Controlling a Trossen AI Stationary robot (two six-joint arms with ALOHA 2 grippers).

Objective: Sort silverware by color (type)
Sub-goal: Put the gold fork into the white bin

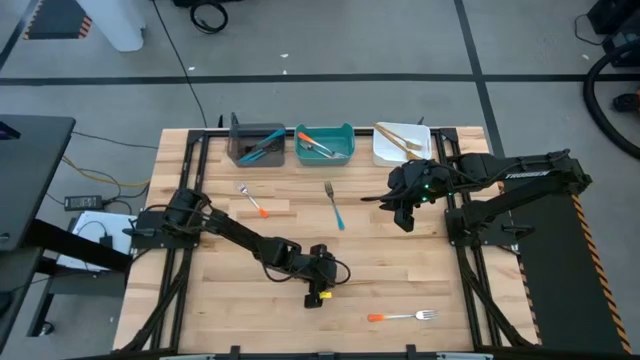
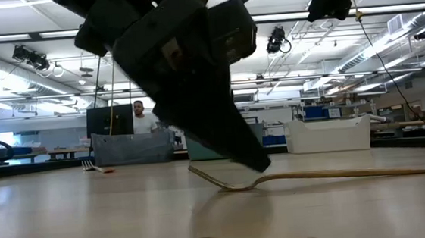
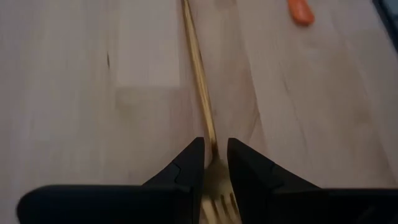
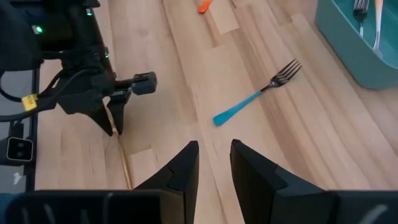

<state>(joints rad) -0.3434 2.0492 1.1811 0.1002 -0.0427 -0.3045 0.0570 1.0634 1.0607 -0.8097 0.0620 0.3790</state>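
The left end effector (image 3: 215, 163) is lowered to the pale wooden counter (image 1: 220, 300) near its front edge, its two dark fingers (image 3: 186, 168) open astride the neck of a slim all-gold fork (image 3: 198, 68), which lies flat on the wood. The right end effector (image 4: 214, 163) is held above the counter near the white bin (image 1: 390, 152), its fingers slightly apart and clamped on nothing. A silver-tined fork with a blue handle (image 1: 334, 206) lies mid-counter. Two silver-tined forks with orange handles are seen: one (image 1: 253, 200) before the grey bin (image 1: 238, 132), one (image 1: 402, 316) near the front edge. More forks rest in the teal bin (image 1: 346, 147).
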